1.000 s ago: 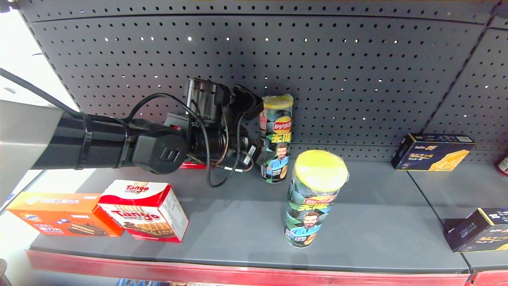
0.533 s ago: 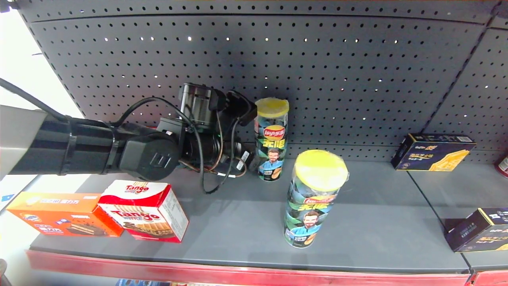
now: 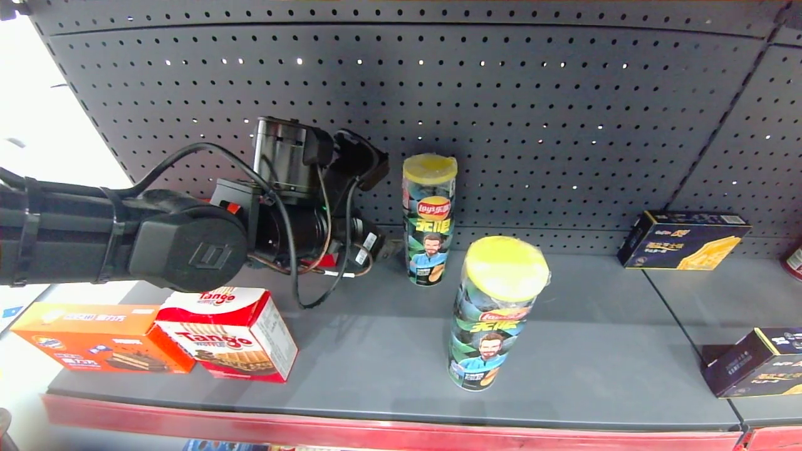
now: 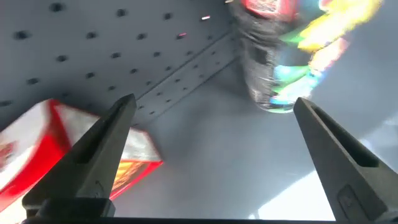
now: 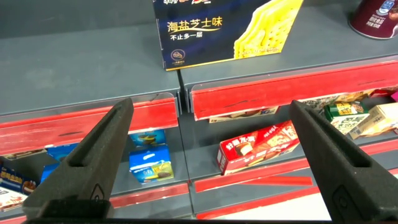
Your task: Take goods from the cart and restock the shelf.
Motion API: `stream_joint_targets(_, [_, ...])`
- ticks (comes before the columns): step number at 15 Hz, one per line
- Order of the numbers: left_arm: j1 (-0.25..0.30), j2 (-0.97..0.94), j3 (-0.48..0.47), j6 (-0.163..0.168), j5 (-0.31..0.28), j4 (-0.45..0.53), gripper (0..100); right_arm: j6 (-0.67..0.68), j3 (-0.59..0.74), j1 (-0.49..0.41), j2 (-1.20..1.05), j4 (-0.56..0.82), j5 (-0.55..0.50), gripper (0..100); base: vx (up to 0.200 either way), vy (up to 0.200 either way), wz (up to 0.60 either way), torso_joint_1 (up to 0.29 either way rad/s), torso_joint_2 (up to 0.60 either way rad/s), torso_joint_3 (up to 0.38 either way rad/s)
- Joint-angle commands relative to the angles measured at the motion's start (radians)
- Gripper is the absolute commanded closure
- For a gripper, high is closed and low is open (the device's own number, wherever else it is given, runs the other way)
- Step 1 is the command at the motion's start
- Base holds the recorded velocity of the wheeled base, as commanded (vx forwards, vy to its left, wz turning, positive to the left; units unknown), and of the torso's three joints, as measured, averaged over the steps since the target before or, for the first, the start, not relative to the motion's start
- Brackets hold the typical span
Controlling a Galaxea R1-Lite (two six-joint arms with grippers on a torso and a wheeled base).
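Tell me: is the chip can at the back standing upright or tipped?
Upright. The back chip can stands on its base on the shelf, yellow lid level on top.

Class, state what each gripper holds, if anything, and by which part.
Nothing is held. The left gripper and right gripper are open and empty; the rear chip can stands free.

- Head view: overexposed white glare at the left edge; light pinpoints through the pegboard point(image 3: 501, 106) holes; its seams bow toward the corners.
- Left wrist view: chip can point(image 4: 268, 68) smeared by blur.
- Right wrist view: bright, even light.
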Motion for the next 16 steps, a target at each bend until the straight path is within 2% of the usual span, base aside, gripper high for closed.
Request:
stream_joint_targets(1, [-0.003, 0.005, -0.006, 0.0, 0.044, -0.006, 0, 0.0, 0.0, 0.0, 0.002, -0.001, 0.0, 0, 0.0, 0.0, 0.0, 0.0, 0.0, 0.0])
stream_joint_targets(4, [-0.006, 0.045, -0.022, -0.001, 0.086, -0.019, 0, 0.0, 0.0, 0.0, 0.002, -0.001, 0.0, 0, 0.0, 0.0, 0.0, 0.0, 0.0, 0.0])
stream_joint_targets(8, [-0.01, 0.088, -0.078, -0.004, 0.087, -0.03, 0, 0.0, 0.0, -0.003, 0.002, -0.001, 0.0, 0, 0.0, 0.0, 0.0, 0.0, 0.0, 0.0])
stream_joint_targets(13, [-0.01, 0.113, -0.106, -0.006, 0.095, -0.029, 0, 0.0, 0.0, 0.0, 0.002, -0.001, 0.0, 0, 0.0, 0.0, 0.0, 0.0, 0.0, 0.0])
stream_joint_targets(16, [0.001, 0.128, -0.14, -0.009, 0.121, -0.03, 0, 0.0, 0.0, 0.0, 0.002, -0.001, 0.0, 0, 0.0, 0.0, 0.0, 0.0, 0.0, 0.0])
